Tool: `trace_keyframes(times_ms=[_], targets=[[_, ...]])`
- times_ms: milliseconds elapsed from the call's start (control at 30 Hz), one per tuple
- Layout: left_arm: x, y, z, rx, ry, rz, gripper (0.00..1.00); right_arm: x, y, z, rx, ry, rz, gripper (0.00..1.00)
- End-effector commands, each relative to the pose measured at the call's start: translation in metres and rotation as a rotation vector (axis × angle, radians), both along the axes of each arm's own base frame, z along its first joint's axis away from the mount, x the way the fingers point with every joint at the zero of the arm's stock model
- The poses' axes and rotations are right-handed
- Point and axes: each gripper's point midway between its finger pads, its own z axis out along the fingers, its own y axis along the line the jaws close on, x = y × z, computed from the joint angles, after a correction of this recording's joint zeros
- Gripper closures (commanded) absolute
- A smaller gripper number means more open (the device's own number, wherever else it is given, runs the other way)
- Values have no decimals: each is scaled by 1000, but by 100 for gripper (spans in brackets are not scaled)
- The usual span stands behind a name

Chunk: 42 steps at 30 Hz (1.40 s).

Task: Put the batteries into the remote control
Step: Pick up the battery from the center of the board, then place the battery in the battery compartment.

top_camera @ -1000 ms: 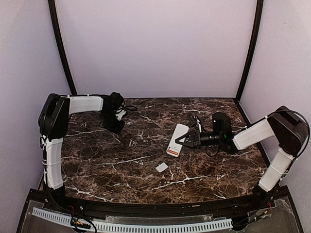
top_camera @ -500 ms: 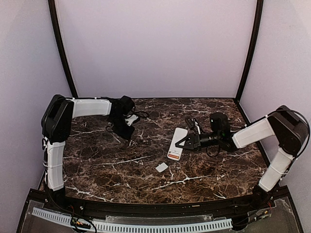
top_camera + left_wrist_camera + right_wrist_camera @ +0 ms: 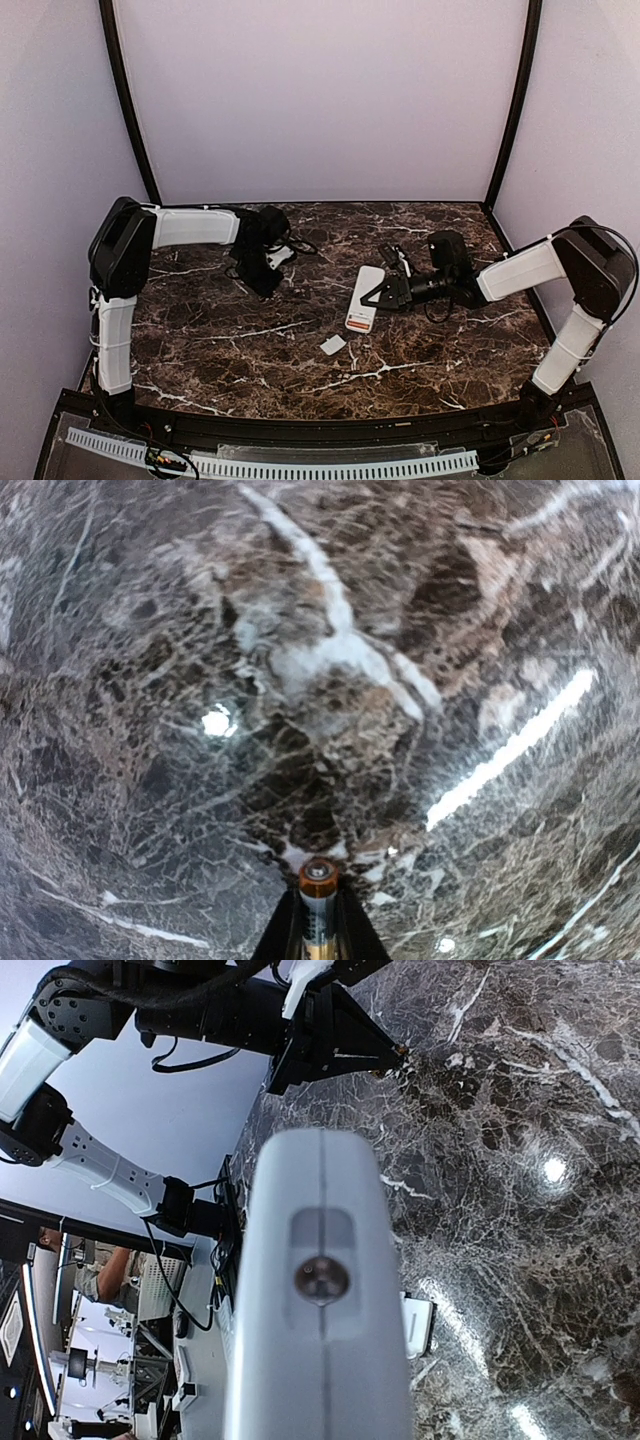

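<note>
Overhead, the remote control [image 3: 362, 300] sits right of centre on the dark marble table [image 3: 200, 340], plain white side up, its long axis running from the back wall toward the arm bases. The right gripper [image 3: 378, 293] comes in from the remote's right, and its dark fingers meet the remote's right edge about halfway along. We read it as clamped on the remote, though the right wrist view shows none of its fingers, only the remote's rounded end face with a centre seam and a small round lens, filling the middle of the picture. We cannot tell whether the remote rests on the marble or is lifted just off it. An orange-red band [image 3: 357, 322] crosses the end of the remote nearest the arm bases; we cannot tell whether it is a battery. The left gripper [image 3: 266, 287] is well to the left of the remote, a little farther back, pointing down at the table. In the left wrist view its two dark fingers [image 3: 281, 940] are closed on a slim battery [image 3: 318, 905], whose copper-coloured end points at bare marble. A small flat white square piece [image 3: 332, 345] lies near the remote's near end, slightly to its left, apart from both grippers.
</note>
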Motion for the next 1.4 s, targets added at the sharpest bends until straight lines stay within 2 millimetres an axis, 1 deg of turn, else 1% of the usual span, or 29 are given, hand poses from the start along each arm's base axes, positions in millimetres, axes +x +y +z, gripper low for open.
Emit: trace_keyframes(times_ms=[0,33,67,100,133,167,200,233,267,300,333,367,400,433,467,500,533,567,600,633,700,733,767,800,933,1067,1367], targets=[[-20,9,-9,63,74,-19,93,1,2,6,14,-15,23,100],[-20,5,-4,44,67,-24,96,1,2,6,13,-11,25,100],[-16,-1,5,13,40,-31,98,0,2,5,11,-5,28,100],[-19,-8,10,-13,31,-49,99,-1,1,5,12,0,31,100],[-16,-15,25,-51,-17,-63,99,-1,2,5,12,9,35,100],[-21,-28,33,-95,-28,-103,100,-2,2,5,14,17,39,100],[-21,-36,52,-144,-83,-130,100,-3,2,6,18,24,46,100],[-28,-48,61,-171,-113,-187,100,-4,3,7,21,30,50,100],[-30,-55,79,-219,-176,-219,100,-5,3,7,24,37,56,100],[-39,-66,88,-258,-196,-279,100,-6,5,9,28,42,64,100],[-43,-72,106,-314,-253,-309,100,-8,7,10,31,50,71,100],[-54,-82,115,-362,-266,-363,100,-9,8,12,34,53,77,100],[-59,-88,131,-425,-323,-390,100,-11,10,13,36,57,84,100],[-66,-102,144,-496,-362,-438,99,-12,12,14,37,62,89,100],[-77,-103,149,-526,-377,-465,99,-13,14,16,38,66,95,100],[-88,-117,160,-581,-418,-528,99,-14,16,17,40,71,101,100],[-101,-119,161,-599,-432,-580,99,-15,18,18,42,77,107,100],[-112,-131,171,-640,-474,-631,99,-17,20,18,44,85,115,100],[-123,-134,171,-657,-483,-676,99,-19,23,20,51,92,128,100],[-133,-142,175,-681,-495,-716,99,-21,25,20,56,99,136,100],[-149,-153,174,-700,-479,-777,99,-24,29,19,61,118,149,100],[-155,-158,176,-711,-477,-812,98,-26,31,20,65,125,156,100],[-164,-163,173,-713,-463,-843,98,-27,33,20,67,131,159,100],[-169,-168,175,-721,-464,-872,98,-28,34,20,70,137,161,100],[-192,-184,171,-738,-442,-954,98,-32,37,20,81,159,168,100],[-198,-192,164,-734,-426,-984,98,-34,40,20,87,173,177,100],[-188,-195,145,-670,-437,-978,98,-40,43,24,100,172,199,100]])
